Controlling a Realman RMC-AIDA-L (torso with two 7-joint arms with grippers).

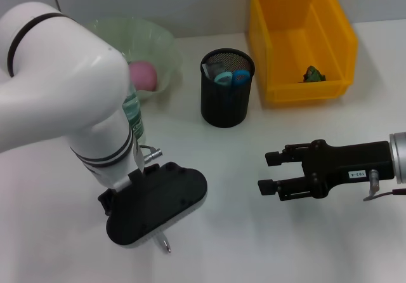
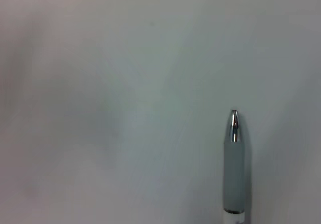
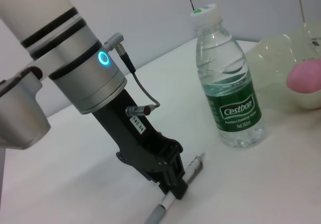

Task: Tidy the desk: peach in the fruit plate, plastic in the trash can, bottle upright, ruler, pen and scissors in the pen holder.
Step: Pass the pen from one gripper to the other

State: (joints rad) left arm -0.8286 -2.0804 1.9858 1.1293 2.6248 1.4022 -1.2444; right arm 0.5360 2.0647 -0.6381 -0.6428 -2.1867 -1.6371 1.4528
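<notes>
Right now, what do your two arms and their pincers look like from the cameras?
Left arm: glossy white shell with black rings, a glowing blue ring on the silver wrist, grey cables, and a small white tag marked 142-04. Its left pincer is matte black. Right arm: silver wrist with a thin grey cable; the right pincer is black, two squared fingers, with a white label.

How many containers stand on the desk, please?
3: the green fruit plate at the far left, the black pen holder in the middle, and the yellow trash can at the far right. The left arm may hide others.
</notes>
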